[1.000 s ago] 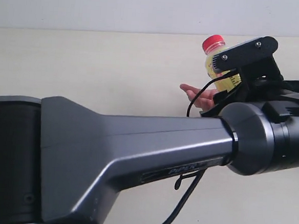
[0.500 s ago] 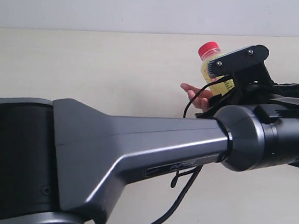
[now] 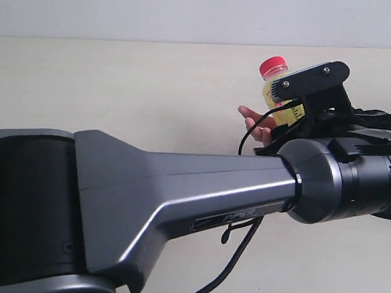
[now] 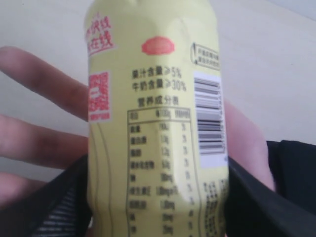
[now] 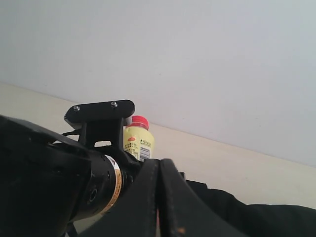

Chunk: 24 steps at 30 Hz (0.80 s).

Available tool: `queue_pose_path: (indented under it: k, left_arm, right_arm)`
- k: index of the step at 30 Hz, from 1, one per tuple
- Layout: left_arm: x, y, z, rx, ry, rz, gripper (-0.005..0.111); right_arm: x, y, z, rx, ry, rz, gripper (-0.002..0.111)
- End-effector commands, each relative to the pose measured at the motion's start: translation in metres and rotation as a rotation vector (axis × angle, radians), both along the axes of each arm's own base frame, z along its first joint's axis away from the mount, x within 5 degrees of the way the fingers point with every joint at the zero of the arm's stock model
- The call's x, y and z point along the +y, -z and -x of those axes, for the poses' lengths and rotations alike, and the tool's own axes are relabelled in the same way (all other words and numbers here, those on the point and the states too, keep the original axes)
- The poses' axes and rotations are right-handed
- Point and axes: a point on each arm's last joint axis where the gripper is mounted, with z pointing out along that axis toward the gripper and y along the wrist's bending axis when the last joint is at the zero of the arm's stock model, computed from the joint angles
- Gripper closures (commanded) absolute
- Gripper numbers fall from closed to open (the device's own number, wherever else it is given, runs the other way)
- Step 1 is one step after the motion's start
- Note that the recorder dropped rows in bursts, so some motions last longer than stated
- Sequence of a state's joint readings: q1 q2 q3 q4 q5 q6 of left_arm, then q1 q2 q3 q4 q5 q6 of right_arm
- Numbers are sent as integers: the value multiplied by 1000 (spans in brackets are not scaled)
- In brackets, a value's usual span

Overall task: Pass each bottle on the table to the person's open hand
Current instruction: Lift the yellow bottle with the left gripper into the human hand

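Observation:
The yellow bottle (image 3: pixel 274 77) with a red cap stands upright in my left gripper (image 3: pixel 295 120), whose black fingers (image 4: pixel 254 202) press on both sides of its lower body (image 4: pixel 158 148). The person's open hand (image 3: pixel 259 120) lies just behind and under the bottle, fingers (image 4: pixel 44 81) spread and palm (image 4: pixel 247 138) next to the label. A black sleeve cuff (image 4: pixel 296 170) follows the wrist. My right gripper (image 5: pixel 159 170) is shut with nothing in it, raised behind the left arm, and from there the bottle (image 5: pixel 138 142) shows too. No other bottle is in view.
My left arm's big grey link (image 3: pixel 179 192) crosses the front of the exterior view and hides much of the pale table (image 3: pixel 119 87). A black cable (image 3: pixel 238 257) hangs below it. A white wall (image 3: pixel 191 12) bounds the table's far edge.
The left arm has carried the yellow bottle a little left and down, closer to the hand. The grip and the right gripper have not changed.

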<state>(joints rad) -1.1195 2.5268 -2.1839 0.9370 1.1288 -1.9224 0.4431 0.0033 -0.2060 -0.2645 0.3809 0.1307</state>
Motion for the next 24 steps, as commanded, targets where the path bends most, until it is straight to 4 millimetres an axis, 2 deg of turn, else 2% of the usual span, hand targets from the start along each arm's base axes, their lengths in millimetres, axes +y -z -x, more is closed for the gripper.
queue_pose_path:
  k: [1,7,10,17,24]
  left_arm:
    - [-1,-1,-2,-7,11,7,102]
    - [-3,-1,-2,-9,31,17,69]
    - [-3,-1,-2,-9,34,20,57]
    - [-3,-1,-3,-9,34,20,48]
    - [0,0,-8,3,19,28,31]
  right_arm:
    - [0,0,0,-5,0,-5,108]
    - [0,0,0,-5,0,-5,108]
    - [0,0,0,-5,0,-5,108]
    - [0,0,0,-5,0,-5,108]
    - [0,0,0,-5,0,-5,108]
